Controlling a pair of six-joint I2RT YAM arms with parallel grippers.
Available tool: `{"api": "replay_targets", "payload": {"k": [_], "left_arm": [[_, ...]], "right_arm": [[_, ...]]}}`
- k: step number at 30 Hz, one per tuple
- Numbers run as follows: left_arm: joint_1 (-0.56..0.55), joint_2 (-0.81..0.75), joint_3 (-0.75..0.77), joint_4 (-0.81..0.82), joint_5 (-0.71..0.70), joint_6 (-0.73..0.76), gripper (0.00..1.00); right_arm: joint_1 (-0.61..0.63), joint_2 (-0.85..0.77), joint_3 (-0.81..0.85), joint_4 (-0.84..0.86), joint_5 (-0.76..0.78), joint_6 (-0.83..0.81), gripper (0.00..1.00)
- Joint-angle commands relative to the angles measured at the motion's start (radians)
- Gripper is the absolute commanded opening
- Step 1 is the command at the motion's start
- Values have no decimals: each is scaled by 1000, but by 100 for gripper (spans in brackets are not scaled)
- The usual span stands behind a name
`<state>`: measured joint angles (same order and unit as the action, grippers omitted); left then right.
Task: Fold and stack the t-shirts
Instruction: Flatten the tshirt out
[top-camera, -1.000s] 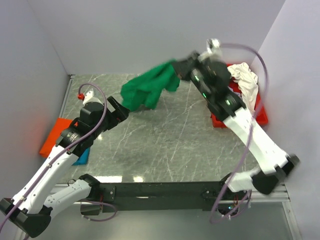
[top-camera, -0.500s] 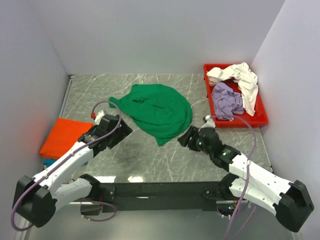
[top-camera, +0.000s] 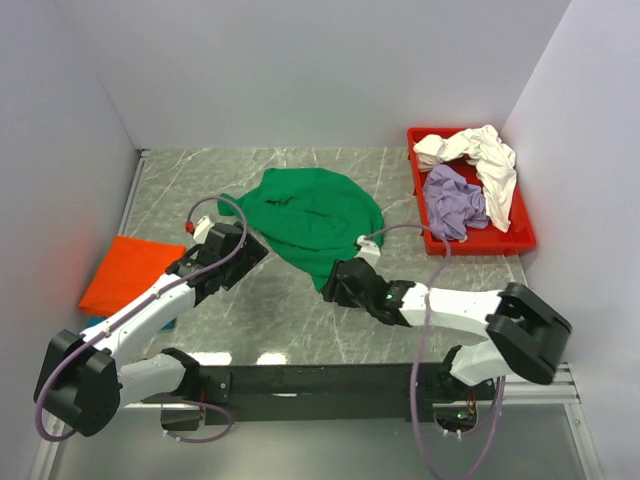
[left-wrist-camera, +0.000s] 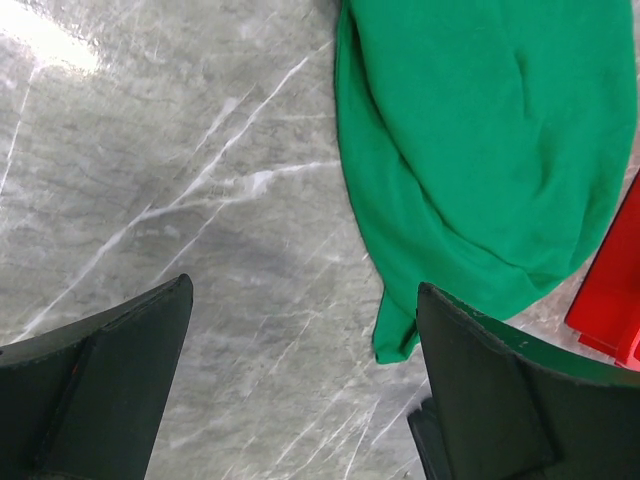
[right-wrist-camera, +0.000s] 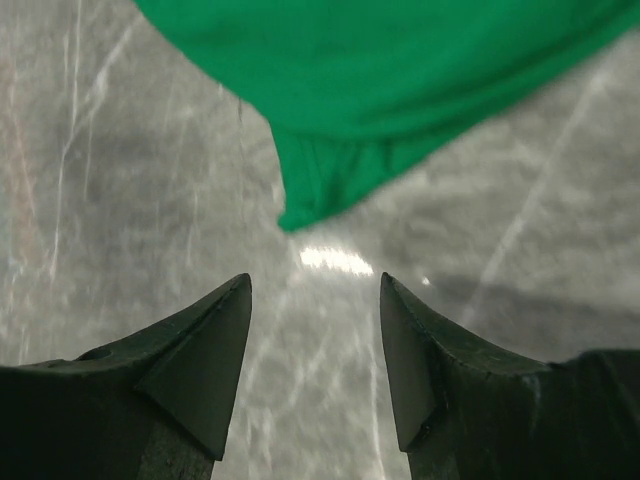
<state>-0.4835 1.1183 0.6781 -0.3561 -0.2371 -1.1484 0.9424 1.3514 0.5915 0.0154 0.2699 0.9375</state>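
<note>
While green t-shirt (top-camera: 315, 220) is laid loose mid table (top-camera: 300, 320) | L gripper (left-wrist-camera: 303, 300) is seen spread, empty, nr its left edge | R gripper (right-wrist-camera: 315, 285) is seen spread, empty, at its near corner

A bright green cloth t-shirt (top-camera: 315, 215) lies spread, rumpled and unfolded, on the middle of the table (top-camera: 300, 315), with one narrow corner pointing toward the near edge. A folded orange cloth t-shirt (top-camera: 125, 270) lies flat at the table's left side, with a sliver of teal cloth (top-camera: 92, 320) showing under its near edge. A crumpled cream-white t-shirt (top-camera: 480, 150) and a bunched lavender t-shirt (top-camera: 455, 200) touch each other in the red plastic tray (top-camera: 525, 242) at the far right.
</note>
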Motion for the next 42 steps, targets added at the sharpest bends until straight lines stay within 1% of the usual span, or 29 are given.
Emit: {"api": "replay_targets", "payload": {"k": [1,11,14,15,16,17,18,21,22,23,24,26,27,29,30,32,33,35,36,38,39,40,42], "left_arm": [[9,-31,41,28,-30,-8,99],[16,-17,40,45,-62,12,99],[16,-12,43,61,-82,29,100],[16,-11,41,72,-82,35,99],[16,-11,37,83,-79,51,99],[16,-11,32,107,-79,56,100],[17,-8,29,118,-77,58,99],[17,20,18,155,-76,73,100],[17,34,24,158,-79,72,99],[17,64,28,163,-80,72,98],[17,80,31,173,-82,72,98],[17,132,40,184,-83,70,93],[17,149,46,189,-87,67,93],[17,205,67,195,-96,61,92],[17,224,78,195,-103,59,91],[17,276,104,201,-103,56,90],[17,290,110,210,-97,56,89],[17,330,123,227,-90,52,88],[17,342,132,232,-87,50,87],[17,376,144,239,-82,53,84],[17,385,153,243,-73,55,82],[17,394,156,249,-67,58,77],[17,419,163,256,-54,61,72]], "right_arm": [[15,93,91,47,112,-11,61],[38,314,246,-48,156,-32,60],[38,351,274,-77,169,-42,47],[38,354,278,-87,176,-46,39],[38,345,287,-104,183,-48,20],[38,333,289,-147,190,-49,9],[38,281,289,-172,219,-51,1],[35,152,280,-285,265,-74,0],[33,47,287,-348,293,-98,0],[33,-4,295,-385,302,-111,0],[32,-106,304,-422,313,-132,0],[18,-200,340,-519,341,-160,0],[12,-280,352,-547,344,-172,0],[-4,-352,392,-625,351,-204,0],[-20,-413,404,-644,350,-225,0],[-42,-461,435,-702,347,-239,0],[-66,-497,444,-713,345,-255,0],[-94,-527,458,-745,339,-267,0],[-129,-549,461,-753,330,-281,0],[-163,-567,465,-767,310,-293,0],[-175,-584,464,-767,287,-308,0],[-198,-589,465,-770,276,-313,0],[-211,-598,468,-772,262,-322,0]]}}
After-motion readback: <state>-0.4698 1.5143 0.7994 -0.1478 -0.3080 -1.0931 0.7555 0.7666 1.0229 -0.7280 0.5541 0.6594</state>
